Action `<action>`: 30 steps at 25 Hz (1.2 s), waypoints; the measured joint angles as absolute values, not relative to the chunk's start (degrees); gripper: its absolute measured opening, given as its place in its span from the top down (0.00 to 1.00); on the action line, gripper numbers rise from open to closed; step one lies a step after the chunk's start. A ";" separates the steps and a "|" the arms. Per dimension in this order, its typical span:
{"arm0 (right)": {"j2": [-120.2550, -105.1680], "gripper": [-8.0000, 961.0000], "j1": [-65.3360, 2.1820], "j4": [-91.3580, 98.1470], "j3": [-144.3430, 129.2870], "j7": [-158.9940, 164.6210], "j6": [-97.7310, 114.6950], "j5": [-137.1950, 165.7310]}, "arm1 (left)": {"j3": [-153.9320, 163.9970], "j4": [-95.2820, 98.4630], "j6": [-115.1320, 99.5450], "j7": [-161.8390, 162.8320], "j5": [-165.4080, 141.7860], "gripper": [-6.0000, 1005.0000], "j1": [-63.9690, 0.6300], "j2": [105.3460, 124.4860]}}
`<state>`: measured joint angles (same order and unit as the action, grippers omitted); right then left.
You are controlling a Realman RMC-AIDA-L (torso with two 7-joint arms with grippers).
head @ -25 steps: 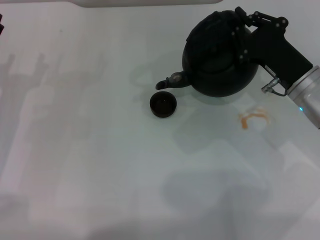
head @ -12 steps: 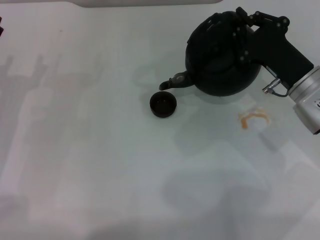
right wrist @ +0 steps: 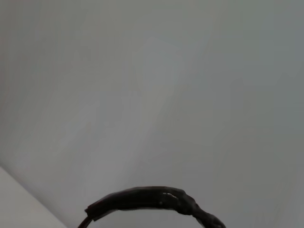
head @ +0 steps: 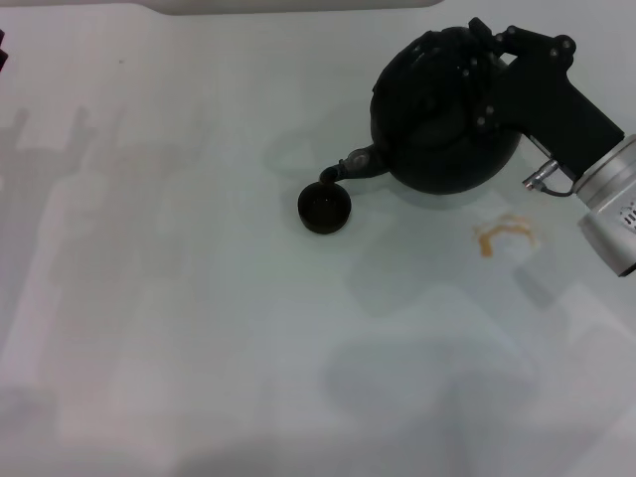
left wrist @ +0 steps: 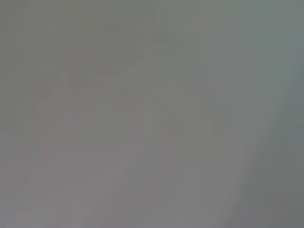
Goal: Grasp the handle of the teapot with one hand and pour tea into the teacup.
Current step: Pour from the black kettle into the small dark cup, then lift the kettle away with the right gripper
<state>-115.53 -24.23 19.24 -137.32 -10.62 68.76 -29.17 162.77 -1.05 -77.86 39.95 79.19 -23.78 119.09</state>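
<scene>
The matte-black teapot (head: 437,119) hangs tilted at the back right of the table. Its short spout (head: 338,174) points down and left, with its tip just over the back rim of the teacup (head: 324,209). The tiny dark teacup stands on the table left of the pot. My right gripper (head: 482,60) is shut on the handle at the top of the pot, which mostly hides under it. A cable shows as a black arch in the right wrist view (right wrist: 147,199). Amber tea smears (head: 504,235) lie on the table in front of the pot. Only a dark sliver of my left arm (head: 2,50) shows, at the far left edge.
The white table (head: 199,328) spreads to the left and front of the cup. A pale raised edge (head: 288,5) runs along the back. The left wrist view shows only a plain grey surface.
The teapot has tipped further toward the cup. Its spout has swung down and now hangs over the cup's rim. The right arm has stayed at the same height.
</scene>
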 joint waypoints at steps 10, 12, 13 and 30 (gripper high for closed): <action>-115.54 0.85 -24.09 19.34 -137.59 -13.85 69.38 -29.18 | 162.77 -1.05 -77.78 39.98 79.25 0.14 -23.75 119.09; -115.55 0.85 -24.12 19.34 -137.59 -14.71 69.44 -29.18 | 162.77 -1.05 -77.78 39.99 79.27 0.14 -23.73 119.09; -115.55 0.86 -24.13 19.34 -137.59 -14.97 69.44 -29.18 | 162.77 -1.05 -77.78 39.99 79.27 0.14 -23.72 119.09; -115.58 0.86 -24.04 19.34 -137.62 -17.54 69.74 -29.18 | 162.68 -1.05 -77.78 39.99 79.34 0.14 -23.60 119.00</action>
